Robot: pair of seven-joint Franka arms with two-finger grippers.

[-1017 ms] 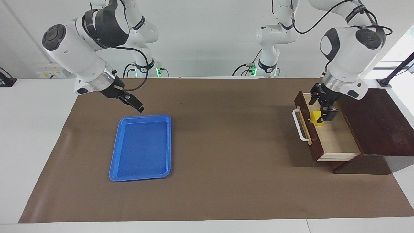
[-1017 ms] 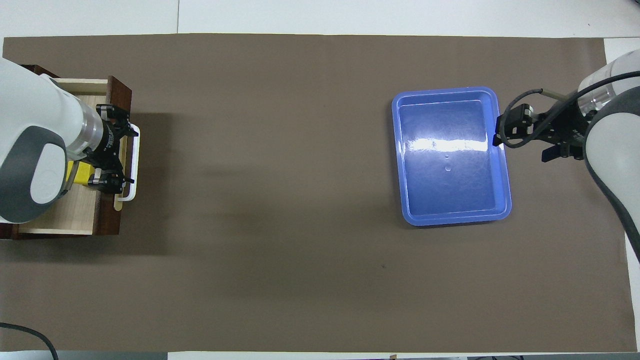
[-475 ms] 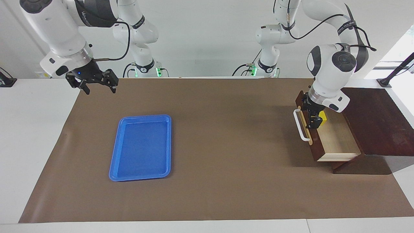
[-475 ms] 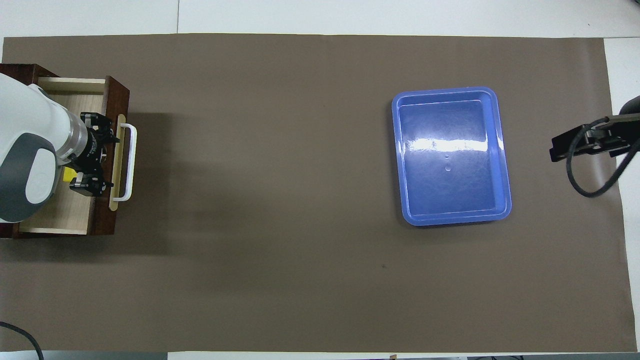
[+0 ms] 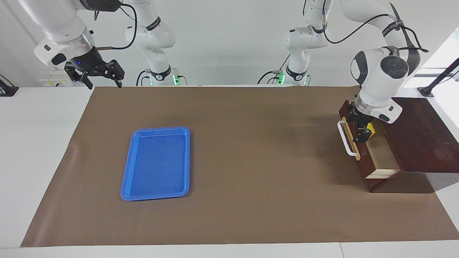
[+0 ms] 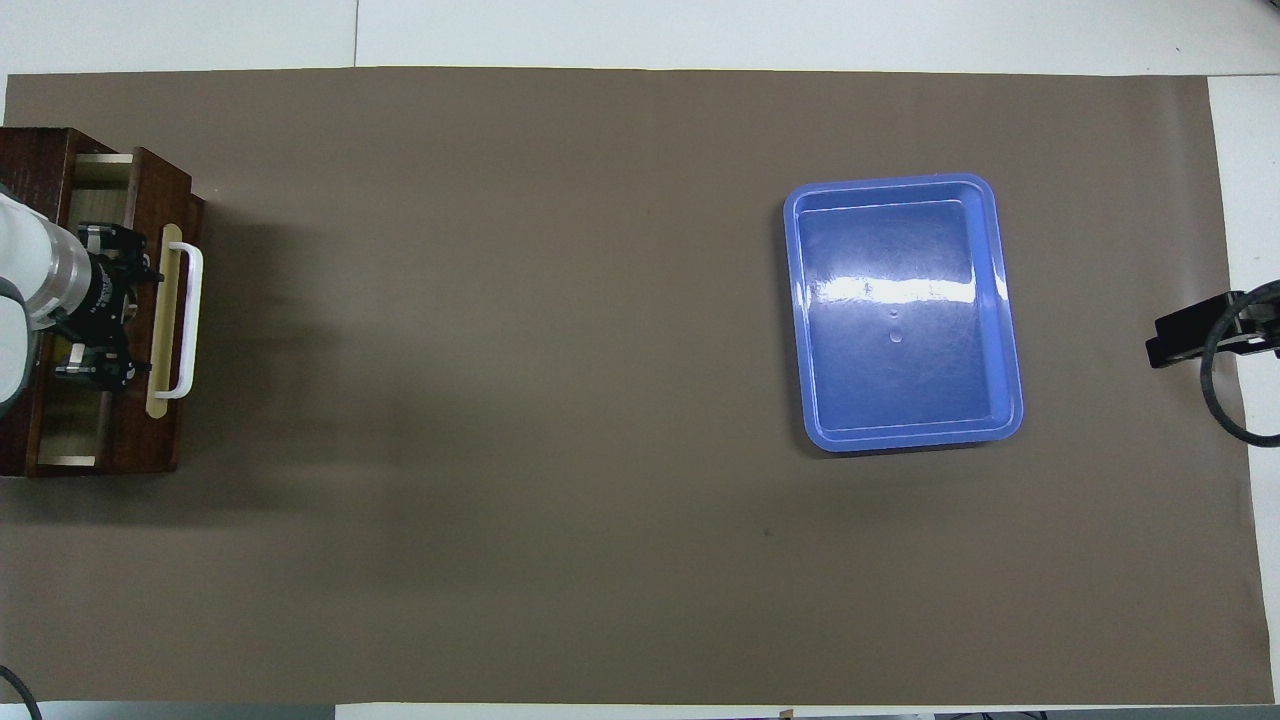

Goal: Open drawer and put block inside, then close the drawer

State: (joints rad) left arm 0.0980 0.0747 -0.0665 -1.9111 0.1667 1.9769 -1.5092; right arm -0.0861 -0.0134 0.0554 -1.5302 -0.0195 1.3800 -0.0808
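Pushing the drawer [image 5: 362, 154] shut, left gripper [image 5: 360, 130] presses its front, jaws open; block [image 5: 372, 129] just beside; right gripper [image 5: 95, 71] waits spread, empty.

My left end effector [image 5: 361, 129] hides most of the yellow block [image 5: 372, 128]; the drawer [image 5: 373, 152] interior is mostly hidden inside its box.

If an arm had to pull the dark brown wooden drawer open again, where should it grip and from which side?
On the white bar handle of the dark brown wooden drawer. It stands off the tan strip, leaving a gap for fingers. Probably best from the front, over the brown mat, fingers across the bar's middle. The left gripper is over the drawer's top edge.
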